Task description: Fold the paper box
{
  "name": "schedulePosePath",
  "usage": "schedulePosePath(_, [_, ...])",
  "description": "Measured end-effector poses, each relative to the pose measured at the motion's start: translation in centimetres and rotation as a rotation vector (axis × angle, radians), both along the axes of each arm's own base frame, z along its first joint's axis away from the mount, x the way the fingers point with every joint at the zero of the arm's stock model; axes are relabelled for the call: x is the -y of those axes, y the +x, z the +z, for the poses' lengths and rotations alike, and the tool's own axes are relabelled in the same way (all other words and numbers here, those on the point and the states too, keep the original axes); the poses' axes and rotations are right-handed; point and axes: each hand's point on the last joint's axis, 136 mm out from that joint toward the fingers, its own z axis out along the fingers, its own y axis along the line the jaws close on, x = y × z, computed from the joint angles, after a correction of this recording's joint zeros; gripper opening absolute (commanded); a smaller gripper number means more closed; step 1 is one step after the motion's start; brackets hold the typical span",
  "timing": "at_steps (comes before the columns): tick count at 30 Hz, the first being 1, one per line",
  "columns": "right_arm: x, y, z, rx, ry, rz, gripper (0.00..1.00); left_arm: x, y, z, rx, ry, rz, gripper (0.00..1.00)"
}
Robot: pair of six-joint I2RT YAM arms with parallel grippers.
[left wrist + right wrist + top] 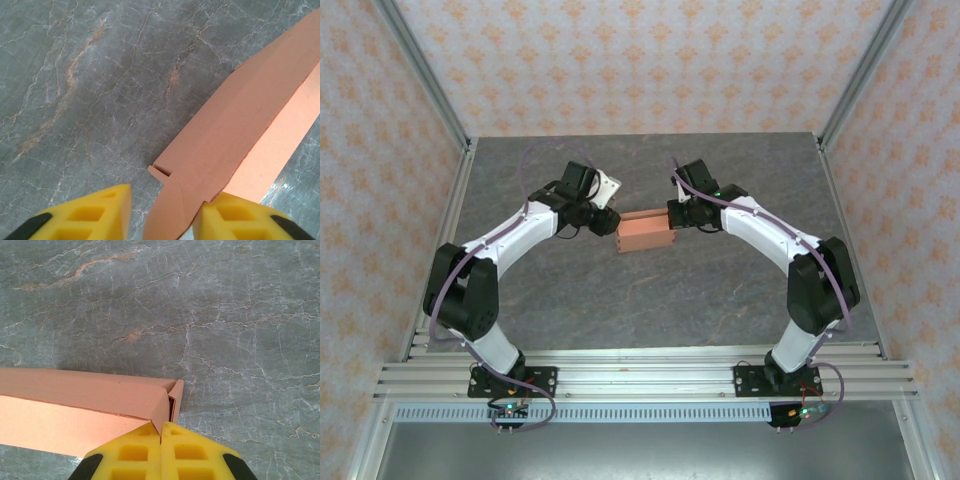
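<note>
The salmon-orange thin-card paper box point(645, 232) is lying mid-table on the grey marbled tabletop point(620, 300). The right gripper point(161, 431) is pinching one end (fingers fully together). The left gripper point(165, 205), jaws apart, is straddling the end flap point(200, 165); an off-centre squeeze could crease it.

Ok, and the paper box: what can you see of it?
The paper box is salmon-orange thin card, matte, folded into a small long rectangular shape lying on the grey marbled table between both arms. A tabbed end flap sticks out between the left gripper's open fingers; the right gripper is shut on the other end's wall.
</note>
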Motion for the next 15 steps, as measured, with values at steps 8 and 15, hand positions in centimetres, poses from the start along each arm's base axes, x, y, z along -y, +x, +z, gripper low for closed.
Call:
schedulePosePath(8, [0.0,0.0,0.0,0.001,-0.003,-0.001,0.00,0.1,-0.1,0.4,-0.004,0.011,-0.008,0.25])
schedulePosePath(15, [-0.4,-0.2,0.0,0.003,-0.005,0.009,0.00,0.8,-0.1,1.1,0.007,0.018,-0.013,0.33])
